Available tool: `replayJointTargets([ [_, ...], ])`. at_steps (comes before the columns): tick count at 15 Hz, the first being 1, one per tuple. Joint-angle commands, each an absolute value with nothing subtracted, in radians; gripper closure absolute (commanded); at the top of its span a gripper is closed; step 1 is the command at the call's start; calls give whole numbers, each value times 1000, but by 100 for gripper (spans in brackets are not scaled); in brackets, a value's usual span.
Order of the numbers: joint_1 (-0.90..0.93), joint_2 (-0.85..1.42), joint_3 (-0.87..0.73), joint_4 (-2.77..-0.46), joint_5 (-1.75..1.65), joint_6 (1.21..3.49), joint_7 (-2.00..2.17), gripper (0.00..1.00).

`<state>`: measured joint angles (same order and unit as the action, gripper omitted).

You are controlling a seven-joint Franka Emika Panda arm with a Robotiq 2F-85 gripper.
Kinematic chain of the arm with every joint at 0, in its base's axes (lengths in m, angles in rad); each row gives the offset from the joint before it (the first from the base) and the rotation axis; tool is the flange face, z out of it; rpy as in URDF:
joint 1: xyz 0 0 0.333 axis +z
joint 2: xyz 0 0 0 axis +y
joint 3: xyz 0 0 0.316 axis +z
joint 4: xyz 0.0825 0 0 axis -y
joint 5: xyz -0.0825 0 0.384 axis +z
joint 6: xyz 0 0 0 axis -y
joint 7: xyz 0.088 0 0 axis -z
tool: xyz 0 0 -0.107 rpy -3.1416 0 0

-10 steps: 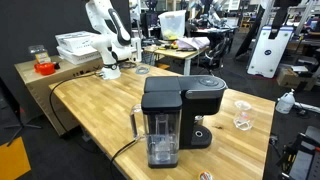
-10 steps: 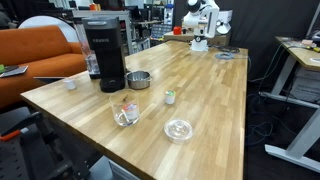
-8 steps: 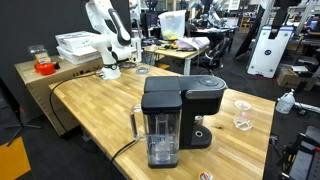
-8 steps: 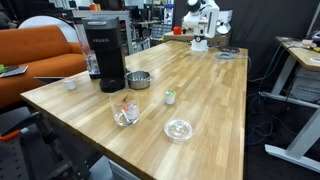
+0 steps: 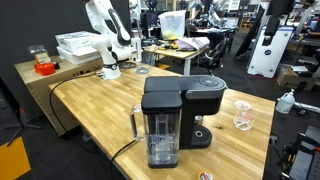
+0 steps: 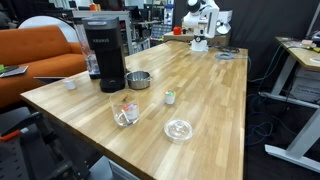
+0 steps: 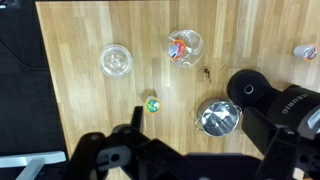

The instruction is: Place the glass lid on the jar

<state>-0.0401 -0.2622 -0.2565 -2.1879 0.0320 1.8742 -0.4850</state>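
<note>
The glass lid (image 7: 116,60) lies flat on the wooden table, a small clear disc; it also shows in both exterior views (image 6: 179,129) (image 5: 243,104). The jar (image 7: 184,46) stands upright beside it, about a jar's width away, with something orange and colourful inside; it also shows in both exterior views (image 6: 125,113) (image 5: 241,122). My gripper (image 7: 198,123) hangs high above the table and far from both, its dark fingers spread apart and empty. The white arm (image 5: 108,40) stands folded at the far end of the table.
A black coffee machine (image 5: 178,118) with a clear water tank stands on the table (image 6: 200,90). A small metal pot (image 7: 218,116) and a little green-topped object (image 7: 152,104) sit to one side of it. A black cable runs off the table's edge.
</note>
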Motion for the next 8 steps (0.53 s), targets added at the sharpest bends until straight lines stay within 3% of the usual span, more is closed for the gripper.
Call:
replayJointTargets([
  [1, -67, -184, -250, -2169, 46, 1860, -507, 0],
  [8, -92, -138, -234, -2179, 37, 1873, -488, 0],
])
